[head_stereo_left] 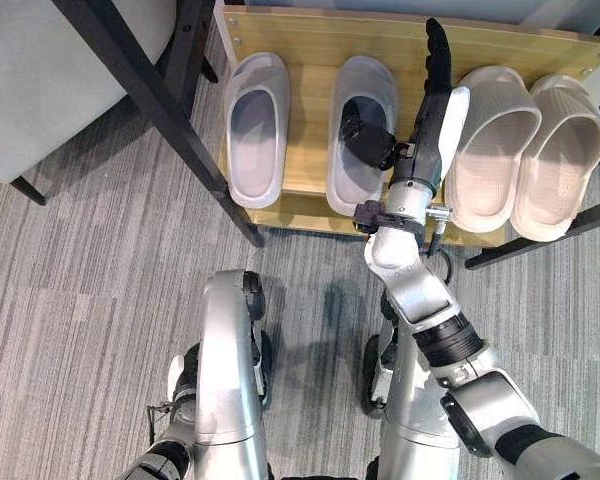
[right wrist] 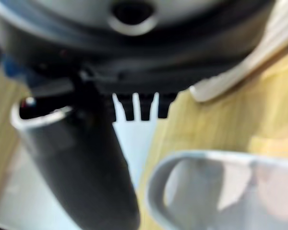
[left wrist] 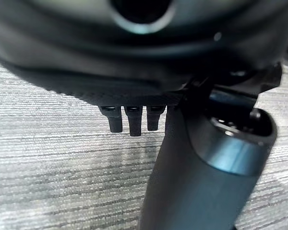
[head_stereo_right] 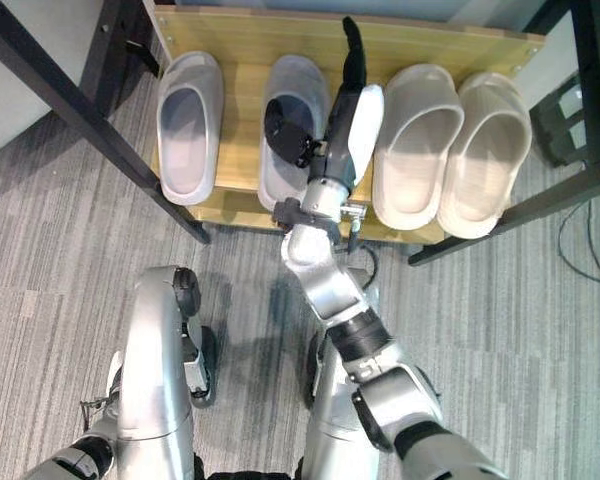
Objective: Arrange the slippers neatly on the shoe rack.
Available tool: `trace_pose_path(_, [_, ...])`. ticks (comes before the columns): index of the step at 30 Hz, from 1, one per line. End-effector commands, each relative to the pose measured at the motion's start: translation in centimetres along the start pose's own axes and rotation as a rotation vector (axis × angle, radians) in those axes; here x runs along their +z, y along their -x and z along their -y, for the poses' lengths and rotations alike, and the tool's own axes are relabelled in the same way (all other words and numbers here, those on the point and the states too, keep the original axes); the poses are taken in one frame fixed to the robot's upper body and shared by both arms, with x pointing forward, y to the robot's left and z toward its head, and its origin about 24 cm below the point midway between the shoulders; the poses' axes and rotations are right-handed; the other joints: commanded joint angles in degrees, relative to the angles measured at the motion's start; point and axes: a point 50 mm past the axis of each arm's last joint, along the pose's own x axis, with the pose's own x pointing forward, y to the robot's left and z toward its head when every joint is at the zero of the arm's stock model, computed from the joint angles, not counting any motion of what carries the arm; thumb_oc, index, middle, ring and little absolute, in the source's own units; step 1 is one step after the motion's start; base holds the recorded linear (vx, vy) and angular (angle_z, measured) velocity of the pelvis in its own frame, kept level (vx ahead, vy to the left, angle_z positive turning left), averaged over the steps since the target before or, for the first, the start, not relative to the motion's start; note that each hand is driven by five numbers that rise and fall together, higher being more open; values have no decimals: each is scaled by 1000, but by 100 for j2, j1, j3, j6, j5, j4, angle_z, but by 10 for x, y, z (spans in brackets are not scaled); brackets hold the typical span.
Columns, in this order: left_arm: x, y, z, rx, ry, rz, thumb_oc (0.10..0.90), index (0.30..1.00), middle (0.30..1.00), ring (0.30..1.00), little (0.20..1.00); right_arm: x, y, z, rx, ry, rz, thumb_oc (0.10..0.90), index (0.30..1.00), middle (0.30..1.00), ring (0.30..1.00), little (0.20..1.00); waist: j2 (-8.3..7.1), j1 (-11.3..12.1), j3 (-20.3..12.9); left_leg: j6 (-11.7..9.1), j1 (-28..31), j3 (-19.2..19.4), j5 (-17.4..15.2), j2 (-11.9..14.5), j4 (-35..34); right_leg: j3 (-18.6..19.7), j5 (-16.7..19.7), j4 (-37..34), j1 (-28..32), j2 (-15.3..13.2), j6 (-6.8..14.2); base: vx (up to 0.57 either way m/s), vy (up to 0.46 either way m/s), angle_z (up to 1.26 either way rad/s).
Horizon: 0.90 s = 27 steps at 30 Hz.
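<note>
While the right hand (head_stereo_left: 435, 75) reaches over the wooden shoe rack (head_stereo_left: 310, 40) with its dark fingers (head_stereo_left: 437, 50) stretched out straight and holding nothing, four slippers lie side by side on the shelf with their toes toward the back edge. From the robot's left these are two grey slippers, the first grey slipper (head_stereo_left: 257, 125) and the second grey slipper (head_stereo_left: 360, 130), and then two beige slippers, the first beige slipper (head_stereo_left: 495, 140) and the second beige slipper (head_stereo_left: 560, 150). The hand is raised above the gap between the second grey slipper and the first beige one, and the arm covers the near right edge of the grey one, so it cannot be told whether the hand touches either slipper. The heels of the beige pair reach to the front edge of the shelf, perhaps a little over it. In the right wrist view the fingers show as short dark stubs, blurred, with the rim of a grey slipper and a bit of a pale one close by on the wood. The left hand (left wrist: 134, 120) shows in its own wrist view, above the grey striped carpet (head_stereo_left: 80, 300); it is nearly wide open. A dark metal bar (head_stereo_left: 150, 100) crosses at the left, beside a grey cushion (head_stereo_left: 40, 70) that is cut off by the edge.
</note>
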Motion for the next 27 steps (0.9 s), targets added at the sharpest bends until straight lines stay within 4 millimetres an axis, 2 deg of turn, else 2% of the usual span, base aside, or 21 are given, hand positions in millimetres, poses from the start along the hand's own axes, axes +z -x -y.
trace_pose_path(1, [-28,11,1,-11,-59,-50,800,900,900,900,900,72,-2,16,-26,-234,327,800,900,900,900,900,-78,243,-197,309,58,-389,-229,-460,-367,590,239,80,92,178,-424,0,0,0])
trace_pose_path(4, [-29,11,1,-8,-59,-51,800,900,900,900,900,70,0,17,-22,-237,322,800,900,900,900,900,-75,238,-197,309,58,-386,-223,-463,-371,593,242,74,92,184,-421,-1,3,-3])
trace_pose_path(10, [-26,9,-2,2,-86,-46,800,900,900,900,900,68,24,16,72,-441,251,800,900,900,900,900,-106,193,-197,294,58,-364,-199,-460,-413,578,252,33,92,178,-440,-2,2,-2])
trace_pose_path(16, [-21,6,-5,15,-91,-22,800,900,900,900,900,65,37,5,144,-487,204,800,900,900,900,900,-33,219,-197,289,58,-382,-177,-466,-454,588,279,-2,92,214,-405,0,0,0])
trace_pose_path(27, [-24,7,-3,20,-101,-41,800,900,900,900,900,56,51,3,174,-565,124,800,900,900,900,900,-50,194,-197,269,58,-367,-146,-446,-488,578,303,-32,92,226,-402,0,0,0])
